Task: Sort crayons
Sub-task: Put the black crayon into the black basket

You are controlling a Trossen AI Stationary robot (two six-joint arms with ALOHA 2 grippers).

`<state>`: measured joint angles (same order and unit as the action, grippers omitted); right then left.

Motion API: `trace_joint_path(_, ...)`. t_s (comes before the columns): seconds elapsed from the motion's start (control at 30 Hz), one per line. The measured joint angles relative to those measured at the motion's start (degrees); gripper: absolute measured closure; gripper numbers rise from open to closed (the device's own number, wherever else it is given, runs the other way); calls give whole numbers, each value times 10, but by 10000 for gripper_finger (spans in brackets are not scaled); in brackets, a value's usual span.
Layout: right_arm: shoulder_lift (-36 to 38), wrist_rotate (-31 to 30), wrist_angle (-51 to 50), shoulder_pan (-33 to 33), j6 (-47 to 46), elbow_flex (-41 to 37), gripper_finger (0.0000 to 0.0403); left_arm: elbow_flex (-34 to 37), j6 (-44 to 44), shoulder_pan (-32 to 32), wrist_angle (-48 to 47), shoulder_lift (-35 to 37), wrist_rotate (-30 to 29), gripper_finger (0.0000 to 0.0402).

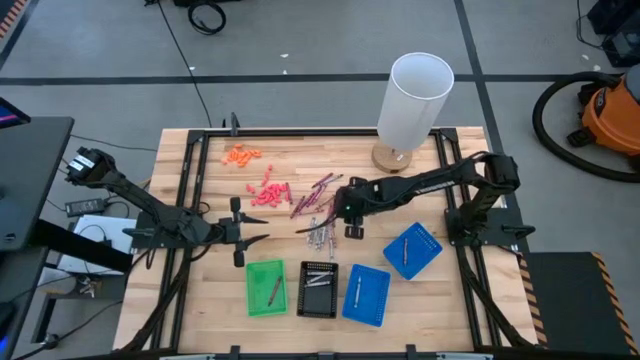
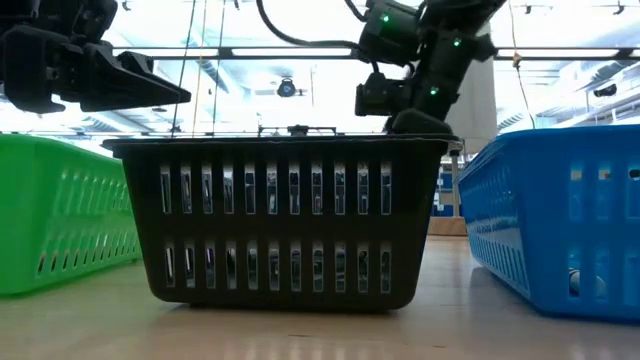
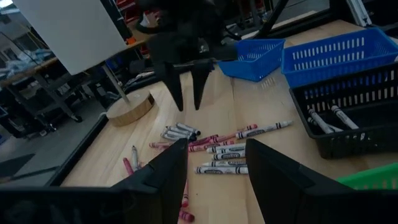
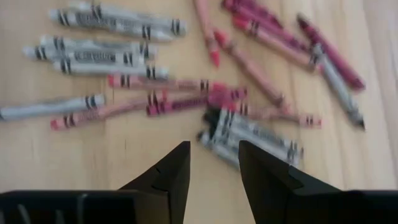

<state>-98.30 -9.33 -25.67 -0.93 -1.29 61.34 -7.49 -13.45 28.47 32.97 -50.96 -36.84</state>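
Note:
The crayons (image 1: 318, 212) lie loose on the wooden table's middle, maroon ones (image 4: 267, 37) mixed with silvery grey ones (image 4: 99, 53). My right gripper (image 4: 213, 149) hangs open just above the pile, fingers slanting down, with a small bundle of grey crayons (image 4: 252, 134) right ahead of its tips; it also shows in the left wrist view (image 3: 187, 102). My left gripper (image 3: 216, 149) waits open and level at the table's left (image 1: 255, 238), pointing at the pile and holding nothing.
Along the near edge stand a green tray (image 1: 265, 288), a black tray (image 1: 318, 290) with grey crayons and a blue tray (image 1: 366, 296); another blue tray (image 1: 412, 250) sits to the right. Orange bits (image 1: 241, 154), pink bits (image 1: 268, 192) and a white cylinder (image 1: 415, 100) stand farther back.

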Motion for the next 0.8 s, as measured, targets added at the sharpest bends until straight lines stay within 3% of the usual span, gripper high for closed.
trace_joint_path(0.3, 0, 89, 86, -40, 59, -60, 260, 0, 24, 0, -29, 0, 0, 228)
trace_joint_path(0.8, 0, 118, 155, -94, 92, -120, 266, 0, 21, -1, -28, 0, -10, 228)
